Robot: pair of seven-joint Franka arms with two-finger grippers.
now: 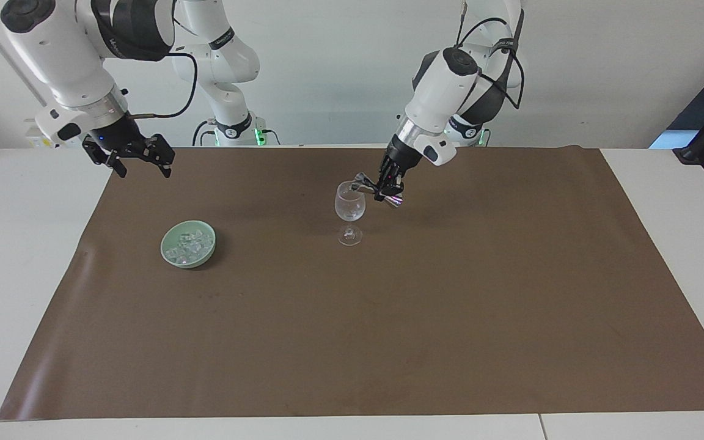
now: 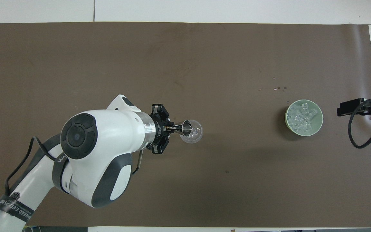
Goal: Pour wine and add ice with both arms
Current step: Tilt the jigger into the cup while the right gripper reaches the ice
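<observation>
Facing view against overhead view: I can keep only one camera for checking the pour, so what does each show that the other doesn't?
Only the facing view shows the wine glass's stem and foot, and the whole open right gripper hanging over the mat's edge.

Only the overhead view looks straight down into the glass bowl and into the green bowl of ice.

Both show the left gripper shut on the jigger over the glass.
</observation>
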